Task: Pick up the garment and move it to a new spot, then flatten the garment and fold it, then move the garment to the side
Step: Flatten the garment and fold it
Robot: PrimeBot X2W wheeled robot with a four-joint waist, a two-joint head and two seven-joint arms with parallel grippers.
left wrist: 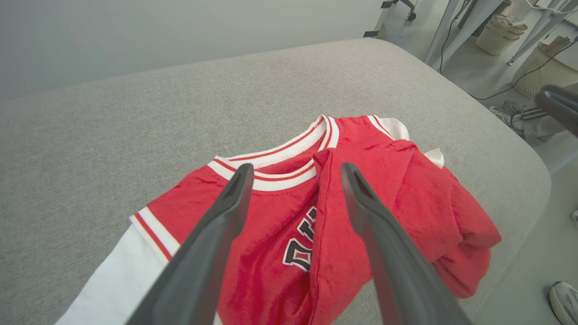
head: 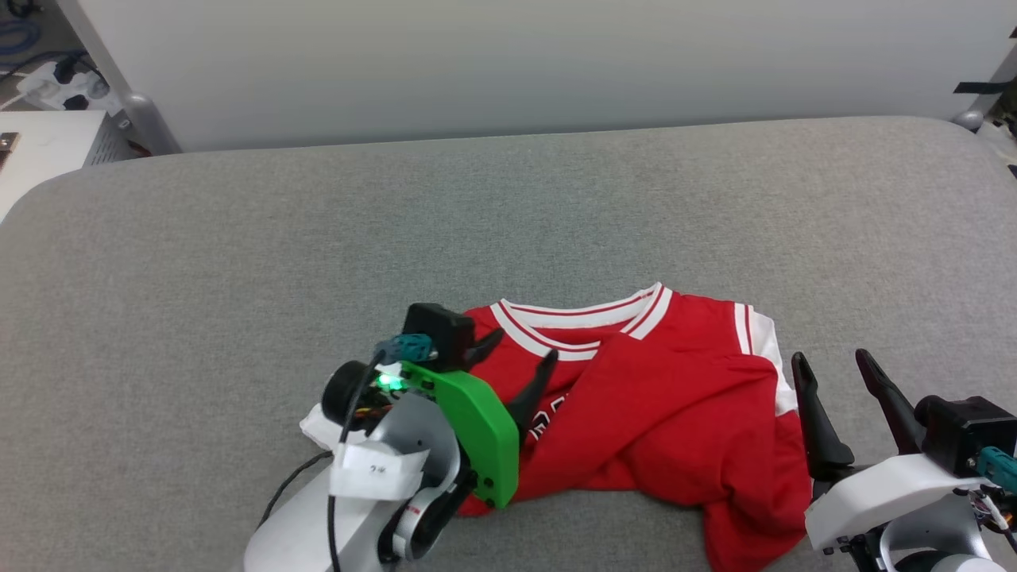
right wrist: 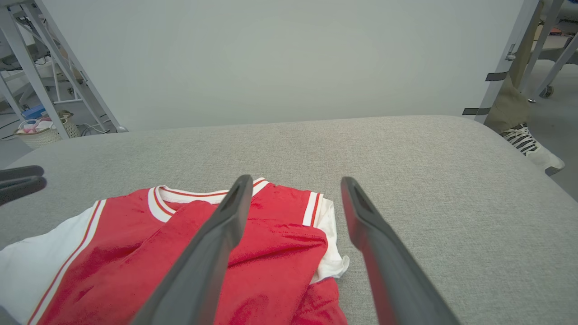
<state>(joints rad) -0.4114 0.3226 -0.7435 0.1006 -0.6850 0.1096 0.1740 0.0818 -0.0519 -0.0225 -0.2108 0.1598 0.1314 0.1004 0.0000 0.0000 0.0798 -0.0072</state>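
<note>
Red jersey-style T-shirt (head: 675, 381) with white sleeves and red-white striped collar lies rumpled on the grey fabric-covered tabletop (head: 477, 214), close to its near edge, collar toward the far side; a red fold thrown across the chest hides part of the black white-outlined lettering. Left claw (head: 523, 347) sits over the shirt's collar on the robot's left, fingers spread wide, gripping nothing. Right claw (head: 829, 357) stands at the shirt's right edge by the white sleeve, fingers likewise wide apart and empty; contact with cloth cannot be told.
</note>
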